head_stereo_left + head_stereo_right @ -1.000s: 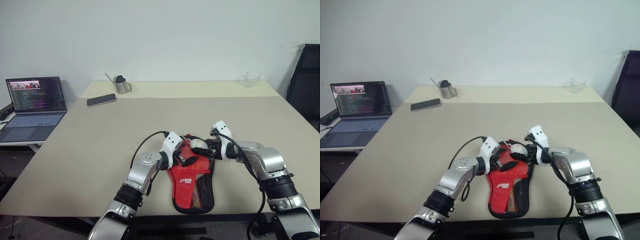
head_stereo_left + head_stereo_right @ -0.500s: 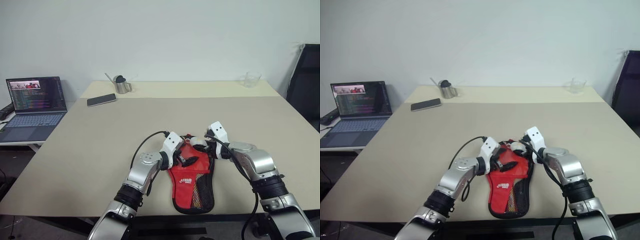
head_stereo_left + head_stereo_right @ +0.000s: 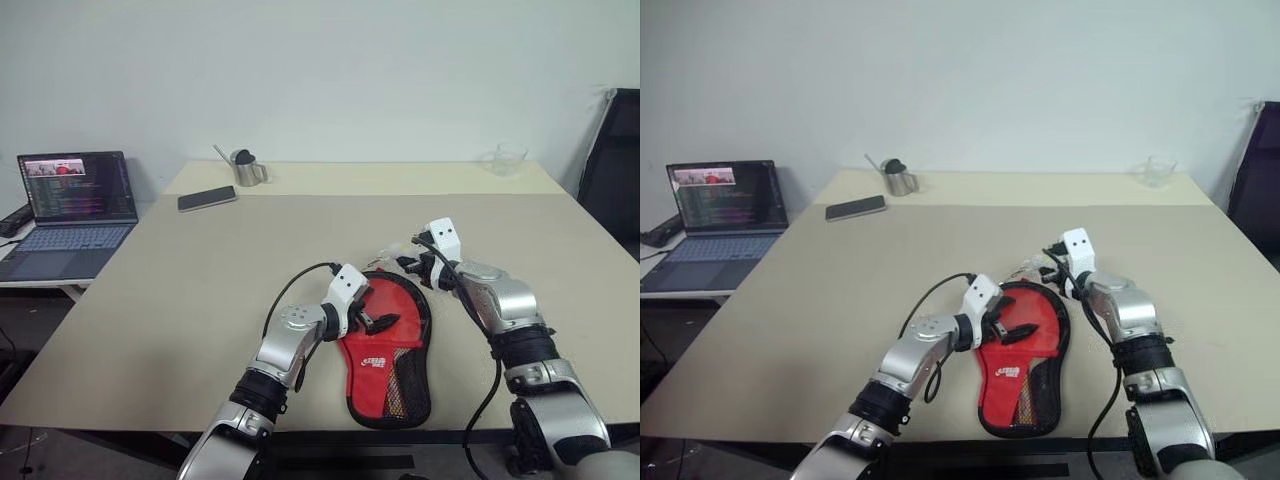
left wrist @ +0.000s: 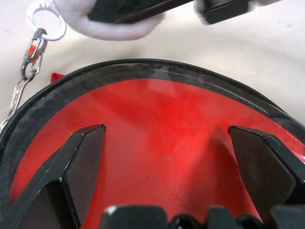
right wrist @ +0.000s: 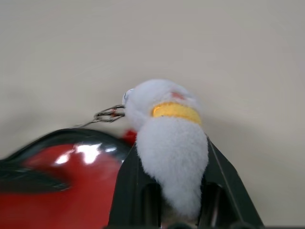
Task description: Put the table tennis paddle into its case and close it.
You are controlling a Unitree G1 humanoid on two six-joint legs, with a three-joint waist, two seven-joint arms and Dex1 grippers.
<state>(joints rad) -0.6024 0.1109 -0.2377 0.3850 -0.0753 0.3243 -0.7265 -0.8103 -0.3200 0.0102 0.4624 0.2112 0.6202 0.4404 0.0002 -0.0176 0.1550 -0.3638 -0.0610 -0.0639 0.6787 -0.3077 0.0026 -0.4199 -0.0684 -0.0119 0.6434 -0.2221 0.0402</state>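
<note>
Since a second ago the right end effector point(image 5: 164, 191) has drawn away from the case's round end toward the far side of the table point(image 3: 200, 270), its fingers pinched on the white pom-pom pull point(image 5: 167, 129). On the left, the left end effector point(image 3: 375, 320) rests spread wide on the red face of the case point(image 3: 390, 345), both fingers point(image 4: 78, 157) pressing the fabric. That case lies flat near the table's front edge, round end away from the robot. At the right, the pom-pom and its small metal clip point(image 4: 33, 52) sit just beyond the case's rim
</note>
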